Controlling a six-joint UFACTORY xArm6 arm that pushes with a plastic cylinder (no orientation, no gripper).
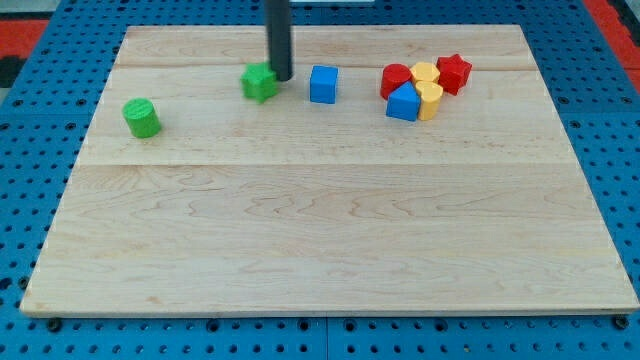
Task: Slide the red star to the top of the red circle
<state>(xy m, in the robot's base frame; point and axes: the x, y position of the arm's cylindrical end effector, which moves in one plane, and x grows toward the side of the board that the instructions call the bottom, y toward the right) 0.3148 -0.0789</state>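
Observation:
The red star [455, 72] sits at the view's upper right, at the right end of a tight cluster. The red circle [395, 79] is at the left of that cluster, with a yellow block [425, 72] between the two red blocks. A blue block [403, 103] and a second yellow block [430, 100] lie just below them. My tip [283, 78] is far to the left of the cluster, touching the right side of a green star-like block [259, 82].
A blue cube [323, 84] stands between my tip and the cluster. A green cylinder [142, 118] is at the view's left. The wooden board [320, 230] lies on a blue pegboard; its top edge is close behind the blocks.

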